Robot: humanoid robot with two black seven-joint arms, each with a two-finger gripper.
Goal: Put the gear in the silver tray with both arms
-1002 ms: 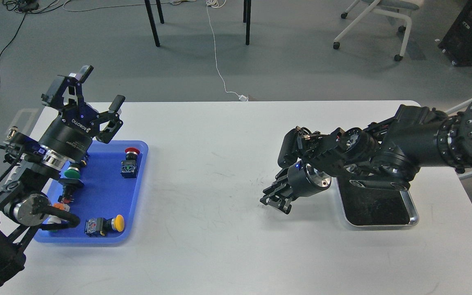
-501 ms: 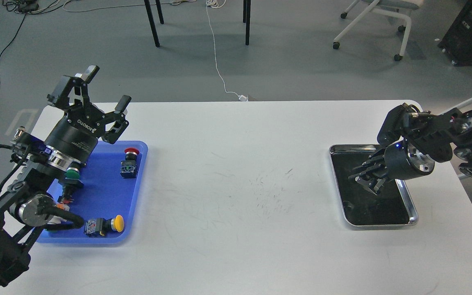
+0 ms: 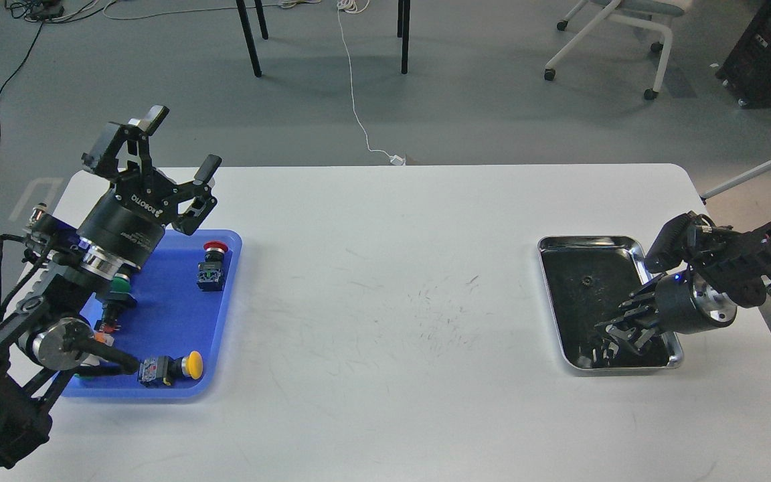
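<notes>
The silver tray [image 3: 593,242] lies at the right of the white table. A small dark round thing [image 3: 586,280], perhaps the gear, rests on its dark floor toward the far side. My right gripper [image 3: 616,333] comes in from the right and hangs low over the tray's near right corner, pointing left. Its fingers are dark against the dark floor, so I cannot tell them apart. My left gripper [image 3: 181,142] is open and empty, raised above the far left corner of the blue tray [image 3: 228,301].
The blue tray holds several push-button switches: a red one [image 3: 214,249], a green one [image 3: 118,284] and a yellow one [image 3: 191,365]. My left arm's elbow [image 3: 57,341] covers the tray's left side. Chairs and cables are on the floor beyond the table.
My right arm has swung from the table's middle to the right, passing over the silver tray to its near right corner. My left gripper has shifted slightly right, still open.
</notes>
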